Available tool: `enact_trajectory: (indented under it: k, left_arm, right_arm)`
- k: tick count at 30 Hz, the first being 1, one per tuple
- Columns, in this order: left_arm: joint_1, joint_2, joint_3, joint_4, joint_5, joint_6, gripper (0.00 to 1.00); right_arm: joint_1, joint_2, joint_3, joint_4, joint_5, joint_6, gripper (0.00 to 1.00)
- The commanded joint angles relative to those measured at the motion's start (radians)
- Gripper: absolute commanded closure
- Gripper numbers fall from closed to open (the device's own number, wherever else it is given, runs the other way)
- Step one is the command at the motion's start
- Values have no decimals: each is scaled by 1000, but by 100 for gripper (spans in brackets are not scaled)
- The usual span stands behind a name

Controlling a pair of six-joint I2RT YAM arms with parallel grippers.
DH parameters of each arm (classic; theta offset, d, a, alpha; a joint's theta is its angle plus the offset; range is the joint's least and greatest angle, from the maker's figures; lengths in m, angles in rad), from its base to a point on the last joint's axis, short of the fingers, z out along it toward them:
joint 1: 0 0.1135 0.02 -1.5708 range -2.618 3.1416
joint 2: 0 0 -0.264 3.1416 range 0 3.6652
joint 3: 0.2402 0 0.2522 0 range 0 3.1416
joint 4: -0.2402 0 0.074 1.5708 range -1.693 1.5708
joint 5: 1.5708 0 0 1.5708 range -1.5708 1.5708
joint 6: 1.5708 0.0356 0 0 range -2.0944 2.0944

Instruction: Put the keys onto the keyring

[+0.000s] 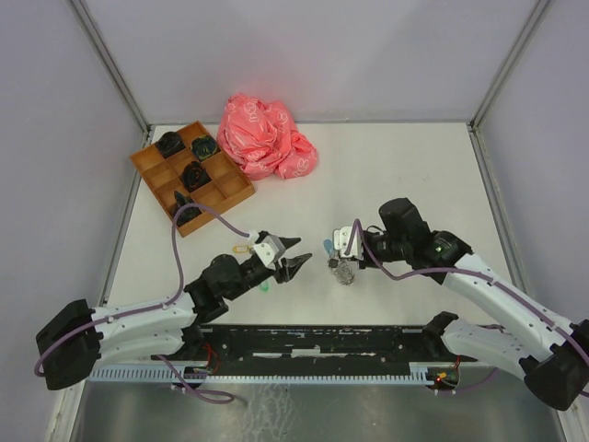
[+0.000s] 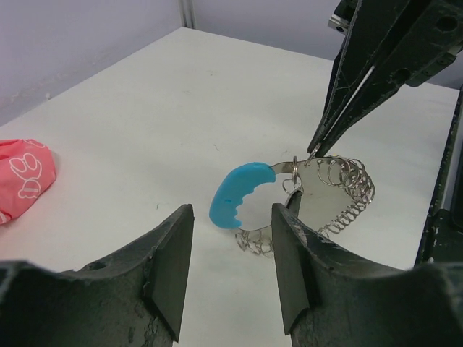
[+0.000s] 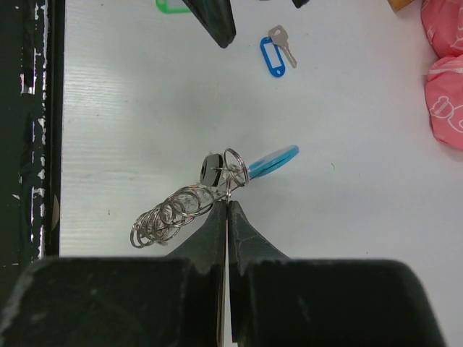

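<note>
Right claw (image 3: 226,206) is clenched on the keyring (image 3: 177,211), pinching the wire right where the coils meet the light blue piece (image 2: 237,196). The ring is held up above the desk (image 2: 145,130) near the middle, between the two arms. There's a black tag (image 3: 211,168) tucked right against it, next to the pinch point.

Left claw (image 2: 231,271) is released, jaws spread with nothing between them, pointing at the ring from just beside it and not touching it.

Loose stuff: a blue key (image 3: 276,50) lies on the desk past the ring, and a green tag (image 3: 171,6) is near the left claw. A pink bag (image 1: 265,138) and an orange tray (image 1: 225,191) sit well back at the far side.
</note>
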State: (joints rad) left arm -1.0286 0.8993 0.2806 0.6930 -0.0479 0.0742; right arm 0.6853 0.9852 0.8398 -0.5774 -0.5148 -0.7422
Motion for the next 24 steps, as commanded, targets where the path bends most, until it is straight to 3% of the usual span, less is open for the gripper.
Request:
enact_trajectory:
  k: [1,7,12,24]
  left_arm:
    - [29,77,72,88,132,20,46]
    - [29,173,116,138,292,21,56]
    - [28,230,144,152,363,36,73]
    - [38,383,231,135,284,63,84]
  right_arm:
    - [-1,8,65,-24,-27,-40,99]
    - [-1,22,71,-36,-35,-43,99]
    - [-1,23,70,-36,-49,-49,99]
    - [-2,7,62,-57,-102,-81,99]
